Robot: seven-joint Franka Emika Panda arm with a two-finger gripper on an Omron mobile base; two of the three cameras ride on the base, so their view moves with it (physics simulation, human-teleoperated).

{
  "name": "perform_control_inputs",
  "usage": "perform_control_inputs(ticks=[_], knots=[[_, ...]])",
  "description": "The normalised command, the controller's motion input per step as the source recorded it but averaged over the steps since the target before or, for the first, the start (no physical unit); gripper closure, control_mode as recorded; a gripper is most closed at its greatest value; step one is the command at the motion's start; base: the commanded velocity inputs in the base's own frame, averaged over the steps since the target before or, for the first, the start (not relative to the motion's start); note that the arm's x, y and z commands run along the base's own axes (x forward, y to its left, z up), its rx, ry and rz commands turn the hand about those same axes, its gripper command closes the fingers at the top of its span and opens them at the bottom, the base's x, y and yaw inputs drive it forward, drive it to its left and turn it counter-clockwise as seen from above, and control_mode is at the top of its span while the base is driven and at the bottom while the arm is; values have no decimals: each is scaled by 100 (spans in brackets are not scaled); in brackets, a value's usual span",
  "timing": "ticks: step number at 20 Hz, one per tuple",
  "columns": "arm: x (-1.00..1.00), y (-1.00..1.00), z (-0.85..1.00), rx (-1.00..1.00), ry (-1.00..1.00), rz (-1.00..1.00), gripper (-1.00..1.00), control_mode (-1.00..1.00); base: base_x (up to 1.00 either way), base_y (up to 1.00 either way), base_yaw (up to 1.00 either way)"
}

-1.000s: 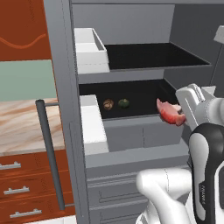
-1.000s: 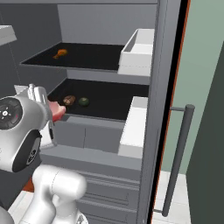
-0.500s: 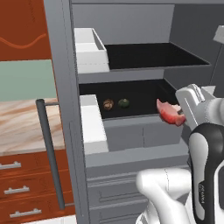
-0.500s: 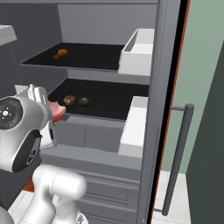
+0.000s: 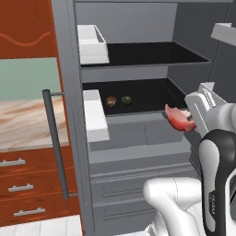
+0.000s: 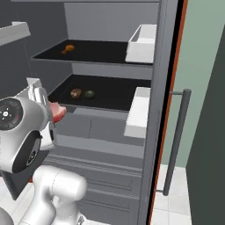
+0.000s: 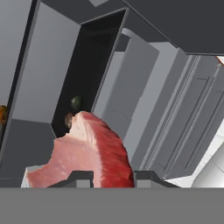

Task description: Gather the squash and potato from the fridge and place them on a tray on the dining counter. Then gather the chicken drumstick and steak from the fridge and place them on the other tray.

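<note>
My gripper (image 5: 188, 122) is shut on the steak (image 5: 179, 120), a pink slab with a red edge, held in the air in front of the open fridge (image 5: 138, 152) at the height of its lower shelf. In the hand view the steak (image 7: 89, 153) rises between my fingertips. The brown potato (image 5: 111, 100) and the dark green squash (image 5: 126, 99) lie side by side on that lower shelf, left of and behind the gripper. The chicken drumstick (image 6: 68, 48) lies on the upper shelf. The trays and the dining counter are out of view.
White door bins (image 5: 94, 115) hang on the fridge door at the left, its long bar handle (image 5: 55, 143) beside them. Grey drawers (image 5: 138, 184) fill the fridge below the shelves. A marbled counter over red-brown drawers (image 5: 25, 124) stands further left.
</note>
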Motion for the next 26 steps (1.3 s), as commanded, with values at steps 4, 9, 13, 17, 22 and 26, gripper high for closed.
perform_control_inputs(ticks=[4,9,13,17,22,26], knots=[[0,0,0,0,0,0,100,100,-44,0,0],[0,0,0,0,0,0,100,100,-40,0,0],[0,0,0,0,0,0,100,100,-33,0,0],[0,0,0,0,0,0,100,100,-31,0,0],[0,0,0,0,0,0,100,100,-29,1,0],[0,0,0,0,0,0,100,100,-18,3,0]])
